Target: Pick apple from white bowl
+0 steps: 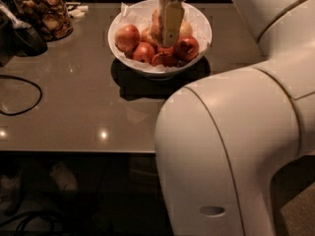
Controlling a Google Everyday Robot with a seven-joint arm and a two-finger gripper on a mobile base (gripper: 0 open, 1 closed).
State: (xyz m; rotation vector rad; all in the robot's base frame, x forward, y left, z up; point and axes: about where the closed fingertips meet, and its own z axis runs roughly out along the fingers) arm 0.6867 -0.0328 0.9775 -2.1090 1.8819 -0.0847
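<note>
Pincer over bowl on counter, at apple. Can't tell if it's spread or pinching. Apple not lifted out yet.

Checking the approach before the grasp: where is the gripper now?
Camera view: the gripper hangs over the white bowl's middle, above the apples, right of the glass jar.
</note>
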